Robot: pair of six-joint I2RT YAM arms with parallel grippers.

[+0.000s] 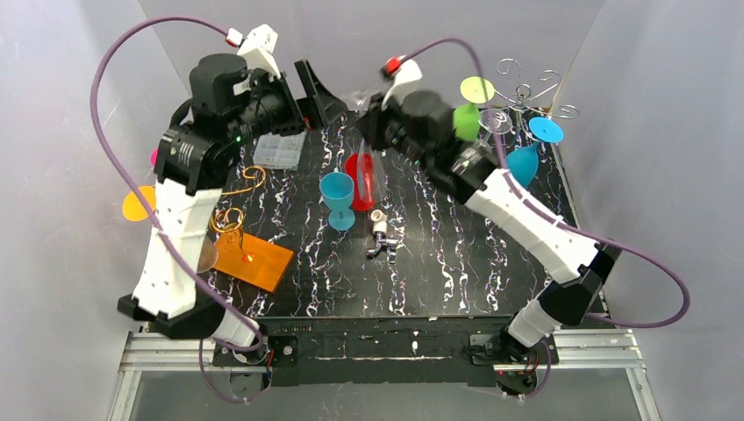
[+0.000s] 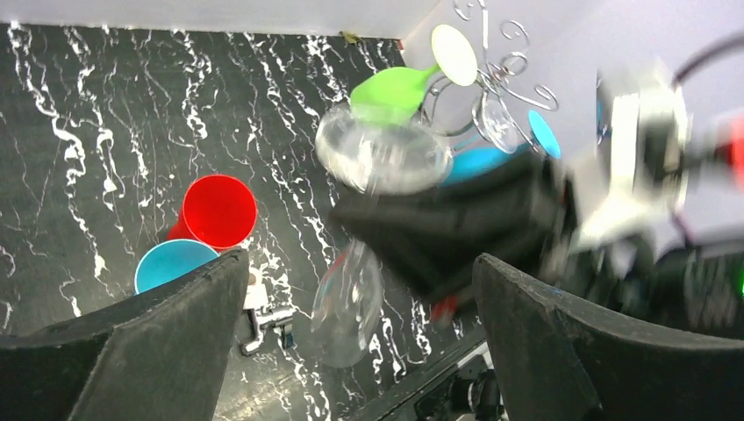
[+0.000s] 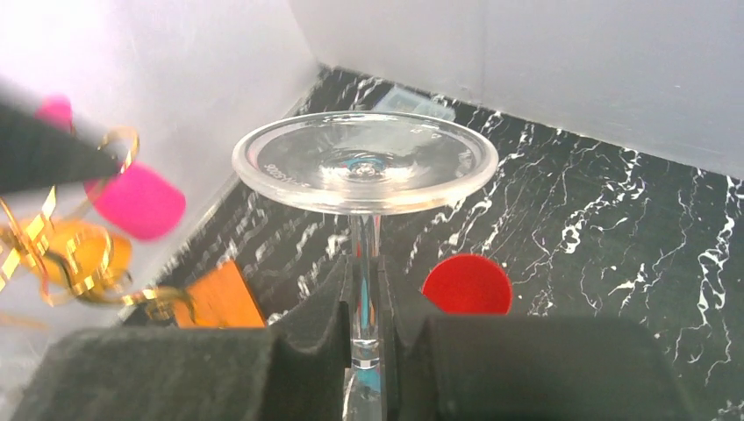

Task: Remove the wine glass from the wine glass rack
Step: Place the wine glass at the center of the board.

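My right gripper (image 3: 367, 272) is shut on the stem of a clear wine glass (image 3: 364, 162), whose round foot fills the right wrist view. In the top view the right gripper (image 1: 367, 123) hangs over the back middle of the table, left of the silver wire rack (image 1: 526, 92). The glass is off the rack, and its bowl (image 2: 346, 303) points down at the table. On the rack hang a green glass (image 1: 468, 118), a blue glass (image 1: 524, 162) and a clear one (image 1: 494, 121). My left gripper (image 1: 303, 101) stands open and empty, facing the held glass.
A red glass (image 1: 358, 180) and a blue glass (image 1: 338, 200) stand mid-table, with a small metal fitting (image 1: 380, 235) in front. At the left a gold wire rack (image 1: 232, 210) on an orange base (image 1: 254, 259) holds orange and pink glasses. A clear plastic box (image 1: 281, 151) lies at the back left.
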